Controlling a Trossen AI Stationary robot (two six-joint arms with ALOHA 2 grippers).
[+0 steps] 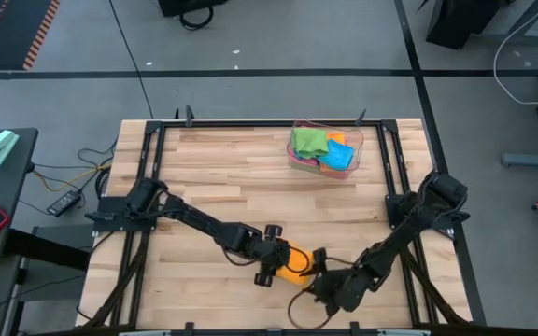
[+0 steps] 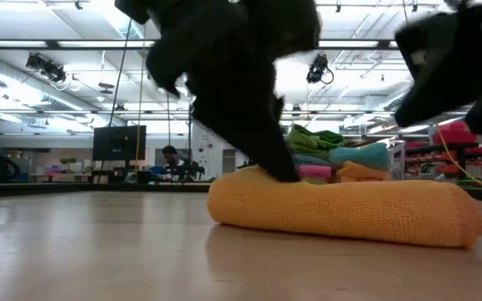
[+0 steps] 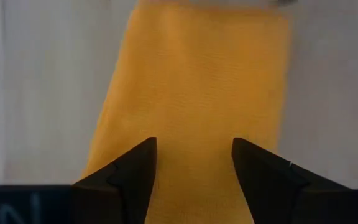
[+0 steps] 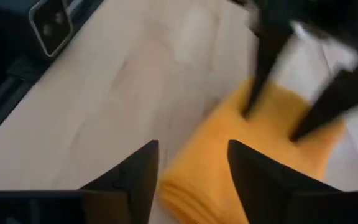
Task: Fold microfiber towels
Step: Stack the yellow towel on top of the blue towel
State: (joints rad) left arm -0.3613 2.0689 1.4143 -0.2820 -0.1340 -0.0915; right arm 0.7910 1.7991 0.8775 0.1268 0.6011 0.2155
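Note:
A folded orange microfiber towel (image 1: 297, 262) lies flat on the wooden table (image 1: 213, 177) near its front edge, a thick pad in the low view (image 2: 350, 209). My left gripper (image 1: 286, 259) stands open over the towel's left end, seen from its own wrist (image 3: 194, 152). My right gripper (image 1: 316, 269) is open at the towel's right end, lifted above it (image 4: 193, 149) and touching nothing. More towels, green (image 1: 308, 142) and blue (image 1: 340, 157), lie piled in a clear tray (image 1: 358, 140). My left gripper sets the tips of its two spread fingers (image 4: 247, 109) on the top face of the orange towel, near its left end (image 2: 281, 174). The fingers come slanting down from the table's left. The towel lies folded and flat on the table beneath them.
The clear tray with the piled towels stands at the table's far right and shows behind the orange towel in the low view (image 2: 333, 155). Bare wood stretches across the table's left and middle. A black frame (image 1: 250, 124) runs round the tabletop.

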